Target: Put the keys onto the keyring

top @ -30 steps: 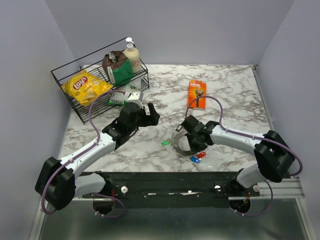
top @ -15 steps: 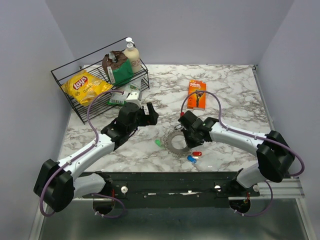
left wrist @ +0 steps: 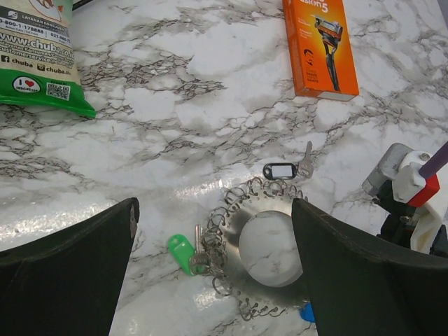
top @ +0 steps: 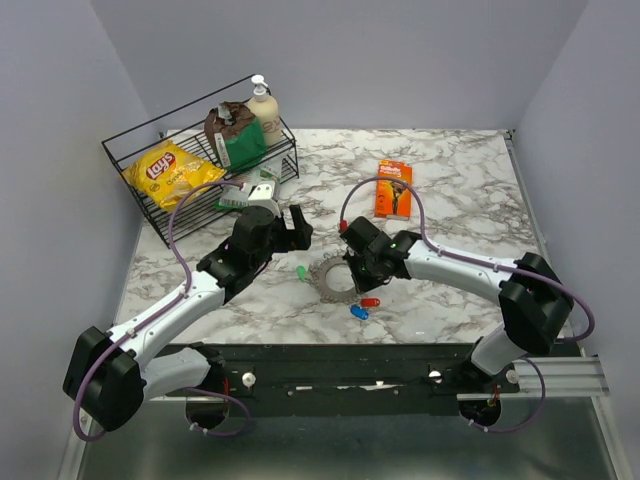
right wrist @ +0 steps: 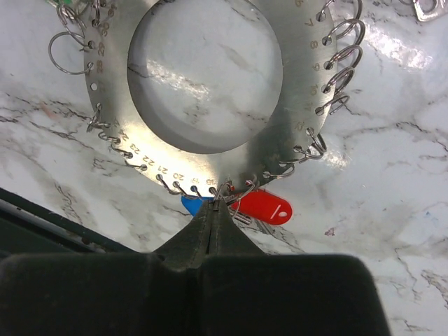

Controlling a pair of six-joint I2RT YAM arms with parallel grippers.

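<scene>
The keyring (top: 332,276) is a flat silver disc with a big hole and many wire loops round its rim, lying mid-table. My right gripper (top: 353,266) is shut on one wire loop at the rim; in the right wrist view the tips (right wrist: 217,201) pinch it beside the red key (right wrist: 263,207) and the blue key (right wrist: 189,205). The green key (top: 301,272) lies at the ring's left edge, among the loops (left wrist: 180,250). My left gripper (top: 297,224) hovers open and empty just behind the ring; its fingers straddle the keyring (left wrist: 238,225) in the left wrist view.
An orange razor box (top: 394,187) lies behind the ring. A black wire basket (top: 120,152) at back left holds a chips bag (top: 170,172), a brown bag (top: 232,130) and a soap bottle (top: 265,110). A small black tag with a key (left wrist: 281,170) lies by the ring's far rim.
My right gripper has dragged the keyring leftward, and the red, blue and green keys moved with it. The left gripper shifted slightly back and left.
</scene>
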